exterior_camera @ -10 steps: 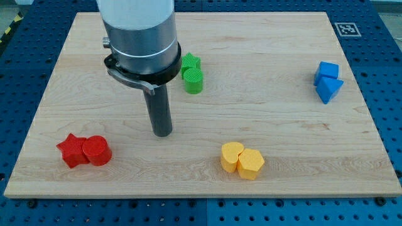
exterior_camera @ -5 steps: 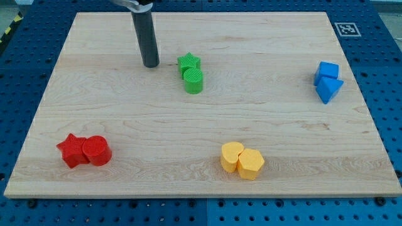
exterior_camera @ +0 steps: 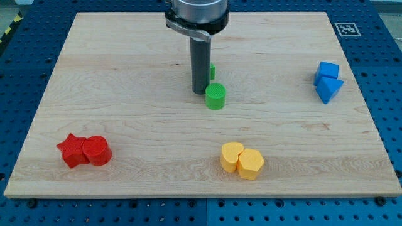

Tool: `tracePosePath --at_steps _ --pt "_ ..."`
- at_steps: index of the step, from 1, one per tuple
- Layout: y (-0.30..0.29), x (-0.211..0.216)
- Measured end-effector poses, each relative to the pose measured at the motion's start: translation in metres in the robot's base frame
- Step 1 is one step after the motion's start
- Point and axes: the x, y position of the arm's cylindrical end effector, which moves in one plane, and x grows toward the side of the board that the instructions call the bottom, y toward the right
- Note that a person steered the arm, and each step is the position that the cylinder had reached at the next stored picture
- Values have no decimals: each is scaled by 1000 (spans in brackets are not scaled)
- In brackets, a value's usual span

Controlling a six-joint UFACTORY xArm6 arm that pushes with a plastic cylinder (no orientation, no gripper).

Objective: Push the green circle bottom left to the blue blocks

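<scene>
One rod, no hand fitted, nothing grasped: my tip point(exterior_camera: 200, 91) stands just upper left of the green circle point(exterior_camera: 215, 96), apparently touching. Green block point(exterior_camera: 212, 71) partly hidden behind rod. Blue blocks point(exterior_camera: 327, 81) far right on wooden surface point(exterior_camera: 125, 119).

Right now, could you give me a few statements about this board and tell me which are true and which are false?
1. My tip sits just to the view's left of the green circle. True.
2. The blue blocks lie at the view's left edge. False: they are at the right.
3. The red blocks touch each other. True.
4. The yellow blocks sit at the view's top. False: near the bottom.
</scene>
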Motion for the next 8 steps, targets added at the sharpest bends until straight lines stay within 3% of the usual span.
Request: tracePosePath --at_steps 3,4,8 --pt "82 71" --pt "129 76" --pt "131 66"
